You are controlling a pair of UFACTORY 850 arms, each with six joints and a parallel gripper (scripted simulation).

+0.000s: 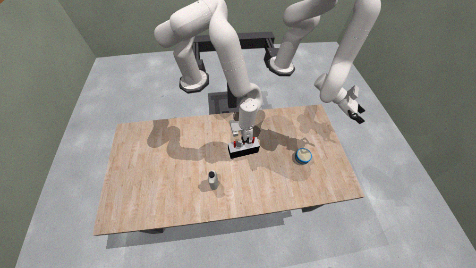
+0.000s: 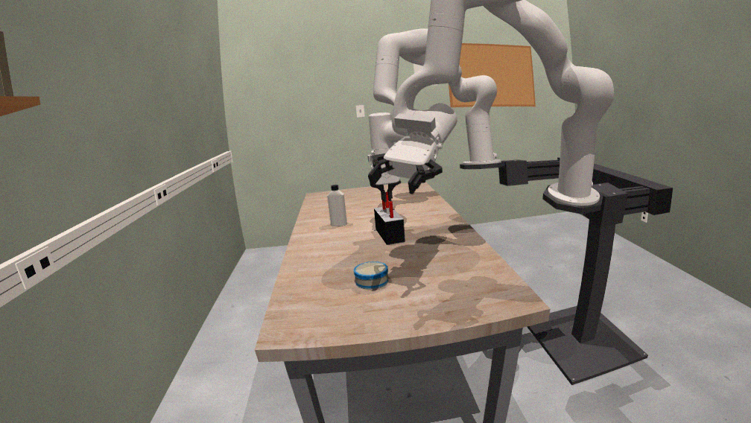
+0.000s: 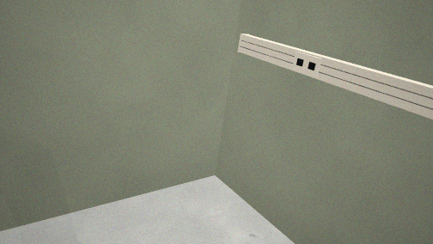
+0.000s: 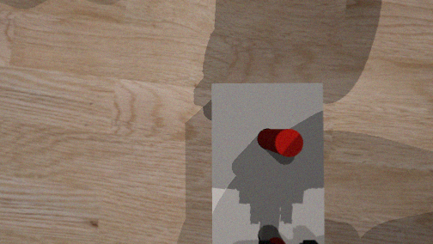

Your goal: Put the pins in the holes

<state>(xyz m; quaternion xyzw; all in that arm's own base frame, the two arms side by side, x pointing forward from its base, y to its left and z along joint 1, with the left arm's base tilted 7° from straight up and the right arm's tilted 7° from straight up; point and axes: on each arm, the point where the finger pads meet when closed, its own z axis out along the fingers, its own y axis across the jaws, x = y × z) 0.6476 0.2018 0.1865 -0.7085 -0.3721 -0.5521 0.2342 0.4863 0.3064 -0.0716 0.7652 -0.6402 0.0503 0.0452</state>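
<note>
Reading the right gripper (image 1: 246, 141) (image 2: 387, 199) (image 4: 287, 241) as pinched on the middle pin (image 1: 244, 143) (image 2: 387, 202) (image 4: 277, 241) to steady it upright over the block (image 1: 243, 152) (image 2: 390, 229) (image 4: 266, 99), we note one outer pin (image 1: 234, 144) (image 2: 383, 203) (image 4: 289, 143) and the other outer pin (image 1: 253, 140) (image 2: 390, 210) standing red-up there, left gripper (image 1: 362, 115) (image 2: 393, 187) wide, parked aside.

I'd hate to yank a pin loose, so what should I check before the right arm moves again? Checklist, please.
1. Outer pins standing red end up in the block: ok.
2. Right gripper free of the middle pin: not ok, shut on it.
3. Middle pin fully seated, only red showing: cannot tell, fingers crowd it.
4. Left gripper away from the block: ok, open off to the side.
5. Each hole's depth matching its pin: cannot tell.
</note>
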